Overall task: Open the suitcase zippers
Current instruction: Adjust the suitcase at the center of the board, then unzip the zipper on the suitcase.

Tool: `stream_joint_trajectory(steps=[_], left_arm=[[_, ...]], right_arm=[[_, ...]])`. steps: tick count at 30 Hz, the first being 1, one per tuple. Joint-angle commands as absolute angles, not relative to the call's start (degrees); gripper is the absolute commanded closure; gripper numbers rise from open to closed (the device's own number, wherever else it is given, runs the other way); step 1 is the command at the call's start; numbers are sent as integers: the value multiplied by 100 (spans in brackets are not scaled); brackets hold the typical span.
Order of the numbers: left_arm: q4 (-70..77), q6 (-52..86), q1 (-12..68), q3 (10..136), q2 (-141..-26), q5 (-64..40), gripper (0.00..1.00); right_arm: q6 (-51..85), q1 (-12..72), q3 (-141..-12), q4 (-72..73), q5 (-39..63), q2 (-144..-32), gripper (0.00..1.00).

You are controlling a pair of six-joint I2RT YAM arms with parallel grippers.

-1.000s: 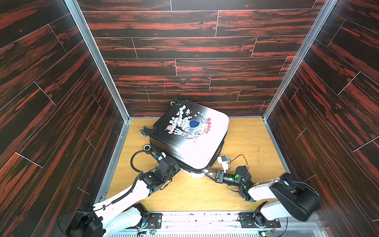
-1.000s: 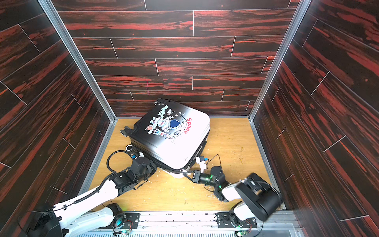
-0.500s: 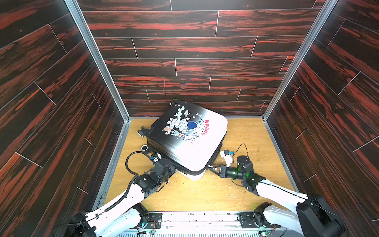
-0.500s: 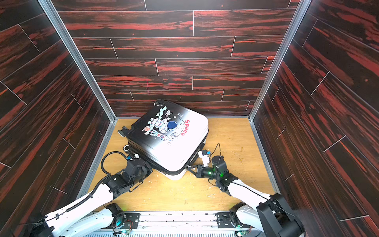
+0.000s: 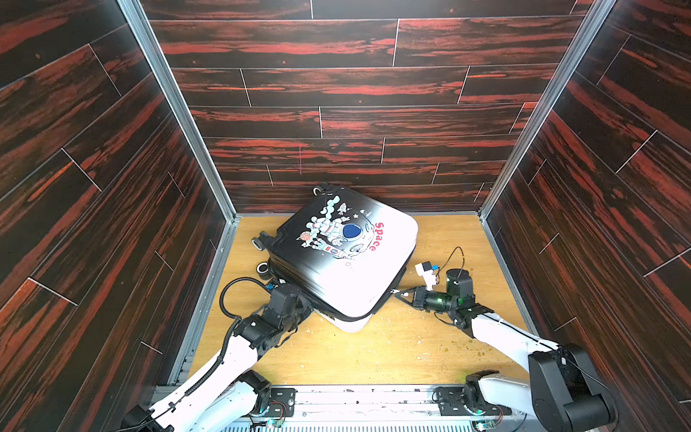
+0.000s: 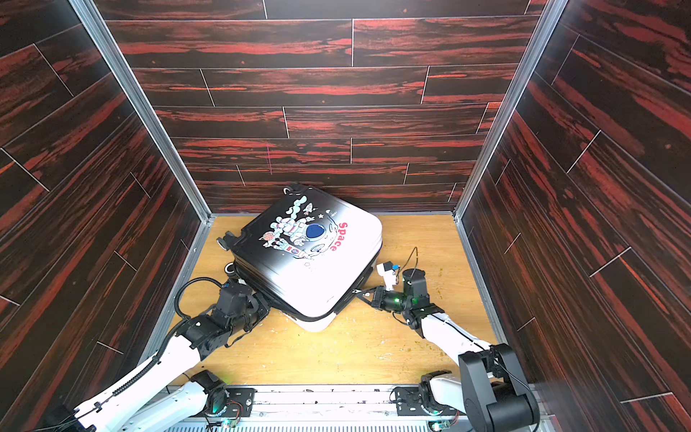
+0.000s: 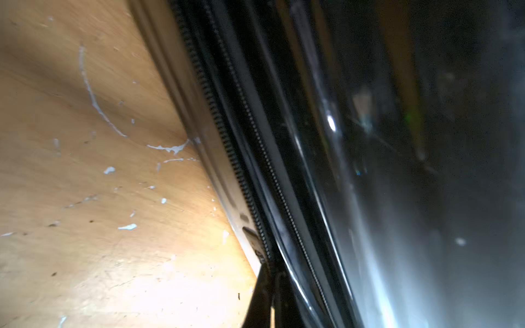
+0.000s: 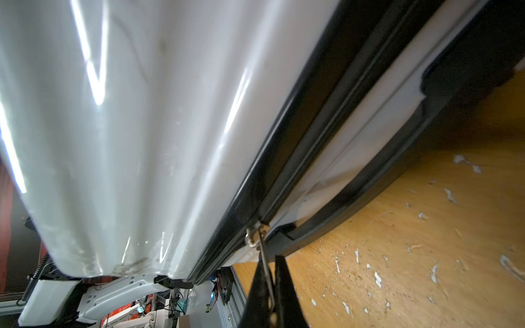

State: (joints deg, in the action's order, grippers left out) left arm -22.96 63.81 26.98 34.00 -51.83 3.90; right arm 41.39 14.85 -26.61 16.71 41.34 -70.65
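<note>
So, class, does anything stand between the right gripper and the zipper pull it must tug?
Nothing visible does: in the right wrist view the right gripper is already shut on the metal pull tab at the suitcase seam.

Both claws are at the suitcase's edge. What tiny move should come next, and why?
Probably the right gripper should draw its pull tab along the zipper, away from the near corner: it is shut on the tab, and the suitcase seam ahead looks closed.
</note>
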Motion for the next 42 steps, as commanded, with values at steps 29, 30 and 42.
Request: stream_joint_trajectory(steps=[29, 30, 42], left_arm=[[-4668, 5010, 1185, 6399, -6497, 2195, 9], [-4731, 5060, 1362, 6220, -6246, 2120, 9], [-3727, 7113, 3678, 4396, -4764, 1145, 17]], right_arm=[[5105, 4645, -2679, 1221, -88, -5975, 100], [5102, 4788, -2809, 1343, -105, -6151, 100], [5326, 5323, -3840, 1485, 94, -6630, 100]])
